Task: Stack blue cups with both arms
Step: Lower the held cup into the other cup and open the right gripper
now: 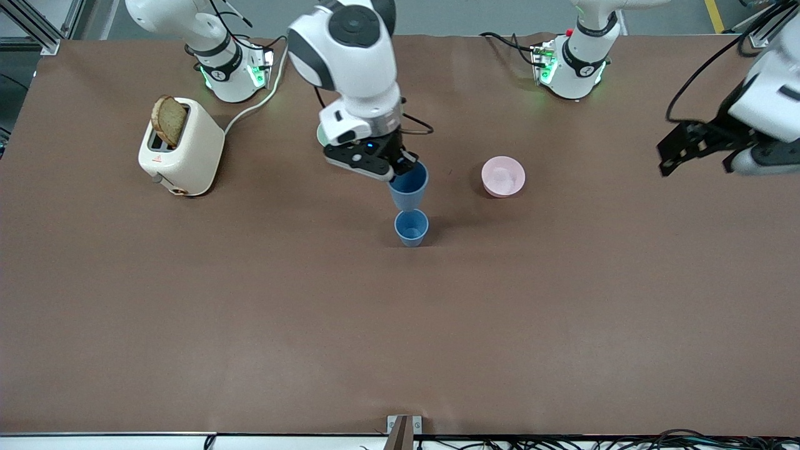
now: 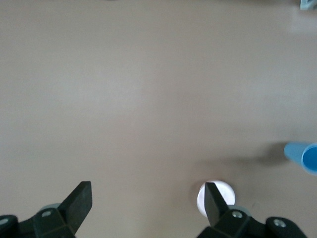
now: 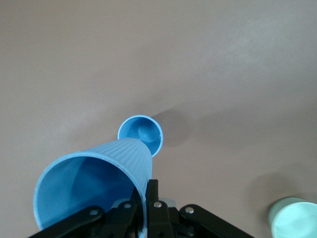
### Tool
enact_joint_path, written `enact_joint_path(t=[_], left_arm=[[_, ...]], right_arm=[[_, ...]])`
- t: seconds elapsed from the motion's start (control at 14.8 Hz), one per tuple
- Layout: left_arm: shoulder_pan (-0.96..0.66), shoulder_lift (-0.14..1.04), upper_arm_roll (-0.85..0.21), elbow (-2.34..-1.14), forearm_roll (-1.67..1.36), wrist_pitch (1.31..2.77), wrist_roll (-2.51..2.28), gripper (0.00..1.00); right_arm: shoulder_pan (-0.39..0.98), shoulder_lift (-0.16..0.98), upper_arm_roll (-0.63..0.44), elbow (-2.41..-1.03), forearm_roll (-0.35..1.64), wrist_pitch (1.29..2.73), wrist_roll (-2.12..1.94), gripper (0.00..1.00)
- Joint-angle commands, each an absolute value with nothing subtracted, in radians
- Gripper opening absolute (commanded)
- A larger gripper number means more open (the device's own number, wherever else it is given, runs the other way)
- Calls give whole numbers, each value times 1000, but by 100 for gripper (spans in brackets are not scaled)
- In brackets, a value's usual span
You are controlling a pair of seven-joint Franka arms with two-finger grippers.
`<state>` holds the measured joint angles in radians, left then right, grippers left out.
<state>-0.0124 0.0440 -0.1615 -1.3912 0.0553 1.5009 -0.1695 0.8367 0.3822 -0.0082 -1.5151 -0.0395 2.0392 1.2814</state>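
Note:
My right gripper [image 1: 403,167] is shut on the rim of one blue cup [image 1: 409,186] and holds it tilted in the air, just over the second blue cup [image 1: 411,228]. The second cup stands upright and open on the table's middle. In the right wrist view the fingers [image 3: 154,191] pinch the held cup's wall [image 3: 94,183], and the standing cup [image 3: 140,135] shows below its base. My left gripper [image 1: 695,164] is open and empty, up over the left arm's end of the table. In the left wrist view [image 2: 147,196] a blue cup [image 2: 302,157] shows at the edge.
A pink bowl [image 1: 503,176] sits beside the cups toward the left arm's end; it looks pale in the left wrist view [image 2: 227,191]. A mint-green bowl [image 3: 292,218] lies under the right arm. A cream toaster [image 1: 181,147] with a bread slice stands toward the right arm's end.

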Motion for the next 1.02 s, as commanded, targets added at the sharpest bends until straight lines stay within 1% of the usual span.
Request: enact_joint_path(t=[0.0, 0.2, 0.54, 0.75, 0.95], left_arm=[[-35, -24, -75, -1465, -3, 1486, -100, 100], [-28, -63, -77, -1515, -6, 1494, -92, 100], [-31, -89, -100, -1575, -2, 1511, -94, 100], [-28, -104, -121, -1577, 9, 1505, -86, 100], [-21, -101, -117, -1577, 9, 1488, -78, 100]], right_arm=[[838, 416, -21, -1514, -84, 2072, 1322, 0], [847, 436, -21, -1522, -87, 2095, 1321, 0], [853, 491, -21, -1522, -121, 2132, 1322, 0], [854, 511, -21, -1522, -123, 2140, 1322, 0], [854, 528, -21, -1522, -123, 2158, 1324, 0]])
